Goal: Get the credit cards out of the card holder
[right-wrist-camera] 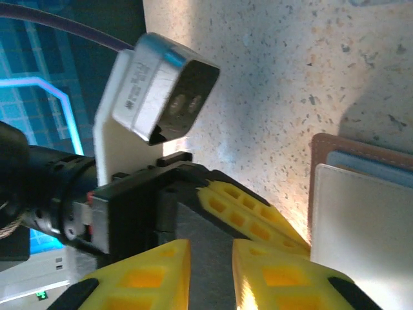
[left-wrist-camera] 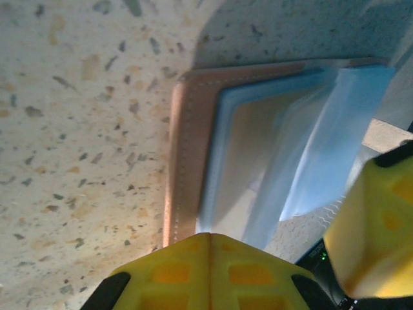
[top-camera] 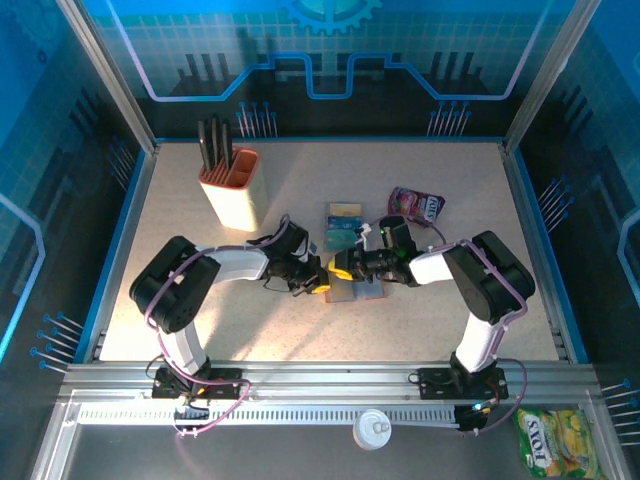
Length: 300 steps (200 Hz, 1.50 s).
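Left gripper point(left-wrist-camera: 210, 240) shut at card holder point(left-wrist-camera: 184, 161) edge, top view centre, seemingly pinning it. Right gripper point(right-wrist-camera: 211, 248) slightly open, empty. Credit cards point(top-camera: 344, 222) lie above holder. Next: right pinches any remaining card, slides it out.

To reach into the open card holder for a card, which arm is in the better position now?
Probably right. The left gripper is shut at the edge of the card holder, seemingly pinning it, while the right gripper has its jaws slightly apart, free, beside it.
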Available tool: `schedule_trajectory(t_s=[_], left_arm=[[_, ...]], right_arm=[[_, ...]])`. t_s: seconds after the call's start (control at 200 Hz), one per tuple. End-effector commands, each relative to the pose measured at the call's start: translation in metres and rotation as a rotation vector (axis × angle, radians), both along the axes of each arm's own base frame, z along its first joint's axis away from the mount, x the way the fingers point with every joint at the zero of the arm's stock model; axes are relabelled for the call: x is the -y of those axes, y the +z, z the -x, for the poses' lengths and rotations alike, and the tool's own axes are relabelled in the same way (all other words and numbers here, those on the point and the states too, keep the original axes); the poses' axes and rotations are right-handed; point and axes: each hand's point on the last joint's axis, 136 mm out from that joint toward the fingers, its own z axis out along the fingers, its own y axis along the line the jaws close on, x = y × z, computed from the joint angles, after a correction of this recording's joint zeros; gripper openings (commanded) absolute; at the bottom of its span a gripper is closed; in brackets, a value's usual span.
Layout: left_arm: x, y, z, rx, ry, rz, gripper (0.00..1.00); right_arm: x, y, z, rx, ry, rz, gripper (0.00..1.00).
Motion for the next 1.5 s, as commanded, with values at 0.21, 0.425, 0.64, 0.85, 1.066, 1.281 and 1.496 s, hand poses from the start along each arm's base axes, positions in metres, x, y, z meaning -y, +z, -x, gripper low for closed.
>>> schedule_trajectory(t_s=[0.21, 0.425, 0.64, 0.85, 1.066, 1.281, 1.496], left_arm=[[-0.020, -0.024, 0.015, -0.052, -0.038, -0.143, 0.06], [-0.035, -0.027, 0.017, -0.055, -0.041, -0.184, 0.05], [-0.057, -0.024, 0.017, -0.049, -0.037, -0.203, 0.05], [-0.079, -0.019, 0.017, -0.044, -0.032, -0.217, 0.05], [-0.087, -0.013, 0.018, -0.029, -0.034, -0.219, 0.04], [-0.082, 0.014, -0.001, 0.049, -0.001, -0.182, 0.05], [-0.072, 0.017, -0.007, 0.042, 0.007, -0.133, 0.05]], right_arm=[[0.007, 0.011, 0.000, 0.050, 0.003, 0.064, 0.25], [0.020, 0.014, 0.004, 0.085, 0.020, 0.230, 0.27], [0.030, 0.017, 0.005, 0.105, 0.029, 0.341, 0.28], [0.034, 0.012, 0.009, 0.095, 0.039, 0.390, 0.29], [0.027, 0.022, 0.003, 0.119, 0.040, 0.380, 0.29], [0.025, 0.024, 0.002, 0.125, 0.051, 0.379, 0.29], [0.006, 0.021, 0.012, 0.138, 0.145, 0.425, 0.29]])
